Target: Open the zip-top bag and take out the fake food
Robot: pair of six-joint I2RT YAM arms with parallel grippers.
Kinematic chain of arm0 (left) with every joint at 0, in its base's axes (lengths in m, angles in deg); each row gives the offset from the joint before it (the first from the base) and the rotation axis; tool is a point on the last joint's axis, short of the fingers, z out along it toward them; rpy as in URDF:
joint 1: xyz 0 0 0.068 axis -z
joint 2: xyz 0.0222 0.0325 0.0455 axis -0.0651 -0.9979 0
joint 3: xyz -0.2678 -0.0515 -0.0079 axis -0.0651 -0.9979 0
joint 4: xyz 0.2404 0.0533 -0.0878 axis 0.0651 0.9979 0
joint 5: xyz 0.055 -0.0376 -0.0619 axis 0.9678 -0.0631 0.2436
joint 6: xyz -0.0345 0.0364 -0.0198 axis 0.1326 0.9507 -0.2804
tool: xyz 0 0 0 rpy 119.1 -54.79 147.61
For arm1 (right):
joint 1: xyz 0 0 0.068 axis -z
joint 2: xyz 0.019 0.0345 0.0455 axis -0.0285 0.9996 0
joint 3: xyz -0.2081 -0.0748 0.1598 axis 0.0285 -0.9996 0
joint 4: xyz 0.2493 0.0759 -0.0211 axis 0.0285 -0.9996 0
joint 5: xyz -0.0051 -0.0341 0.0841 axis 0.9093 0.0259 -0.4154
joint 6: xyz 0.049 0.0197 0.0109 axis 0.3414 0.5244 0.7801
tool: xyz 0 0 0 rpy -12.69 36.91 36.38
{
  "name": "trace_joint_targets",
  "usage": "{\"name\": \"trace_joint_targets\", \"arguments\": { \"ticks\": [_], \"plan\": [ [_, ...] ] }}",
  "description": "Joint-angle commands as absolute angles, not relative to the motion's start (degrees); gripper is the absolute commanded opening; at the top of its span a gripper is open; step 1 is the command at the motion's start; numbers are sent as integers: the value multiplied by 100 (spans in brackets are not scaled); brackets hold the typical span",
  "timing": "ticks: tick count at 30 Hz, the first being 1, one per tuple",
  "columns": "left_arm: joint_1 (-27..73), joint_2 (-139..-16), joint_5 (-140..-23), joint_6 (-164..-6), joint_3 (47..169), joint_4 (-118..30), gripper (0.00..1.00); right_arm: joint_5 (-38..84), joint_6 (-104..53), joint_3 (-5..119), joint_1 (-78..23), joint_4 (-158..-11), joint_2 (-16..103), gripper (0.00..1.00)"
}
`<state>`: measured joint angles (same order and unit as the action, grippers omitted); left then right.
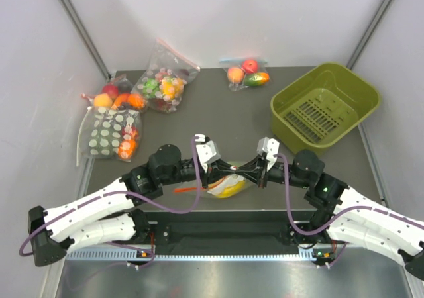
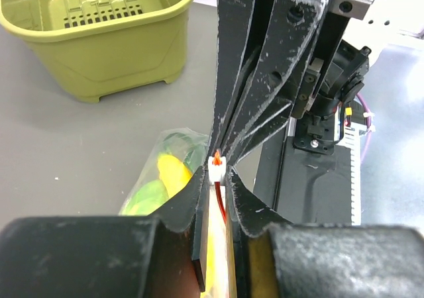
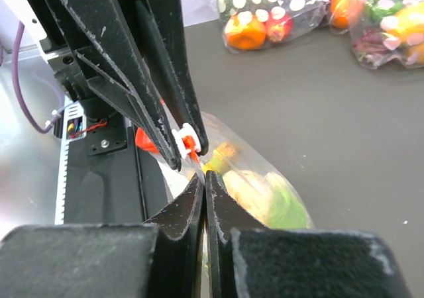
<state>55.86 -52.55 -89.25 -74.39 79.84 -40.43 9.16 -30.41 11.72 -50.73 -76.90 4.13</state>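
Observation:
The zip-top bag lies at the table's near edge between both arms, its red-orange zip strip trailing left. Inside it show the fake food's yellow bananas and the green lettuce head. My left gripper is shut on the bag's white zip slider. Facing it, my right gripper is shut on the bag's top edge just beside the slider. In the top view the two grippers meet above the bag, the left gripper and the right gripper.
An olive-green slotted basket stands at the right. At the back left lie a white-dotted bag, a bag of fruit and a bag of multicolour pieces. A small fruit bag lies at back centre.

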Motion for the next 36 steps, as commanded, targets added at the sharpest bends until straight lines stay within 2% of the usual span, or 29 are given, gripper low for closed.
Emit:
{"name": "trace_joint_targets", "arguments": {
  "ticks": [1, 12, 21, 36],
  "plan": [
    [5551, -5086, -9157, -7410, 7804, -4124, 0, 1373, -3008, 1163, -5049, -7365, 125, 0],
    [5515, -4848, -8964, -7507, 7550, -4098, 0, 1681, -3017, 1171, -5057, -7417, 45, 0],
    [5515, -4646, -8349, -7568, 7374, -3993, 0, 2076, -2964, 1417, -5023, -7540, 159, 0],
    [5515, -4382, -7637, -7753, 7180, -3764, 0, 2621, -2709, 1900, -4530, -7277, 905, 0]
  ]
}}
